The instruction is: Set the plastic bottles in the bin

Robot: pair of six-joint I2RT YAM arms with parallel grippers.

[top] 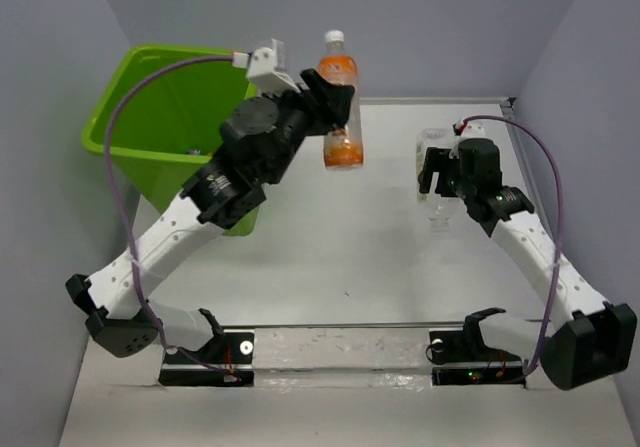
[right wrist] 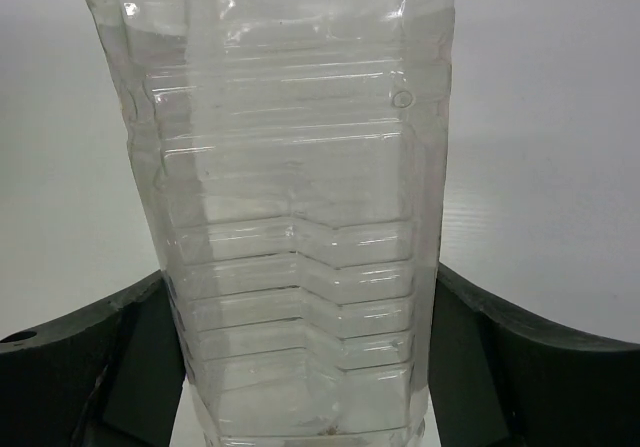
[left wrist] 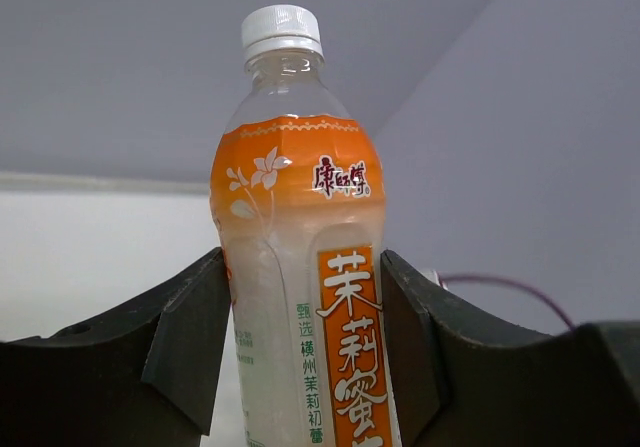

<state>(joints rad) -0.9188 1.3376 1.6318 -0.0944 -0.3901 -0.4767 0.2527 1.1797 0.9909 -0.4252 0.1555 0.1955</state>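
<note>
We have left tool clamped mid-body on orange bottle, raised just beside bin, right tool holding clear bottle above bench; both probably light, slick, crushable, so take the ribbed body gently.

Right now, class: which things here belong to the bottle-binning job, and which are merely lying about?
Job: orange-labelled tea bottle, clear ribbed bottle, lime-green bin.
Merely about: purple cables, white table.

Orange-labelled bottle in left hand
</note>
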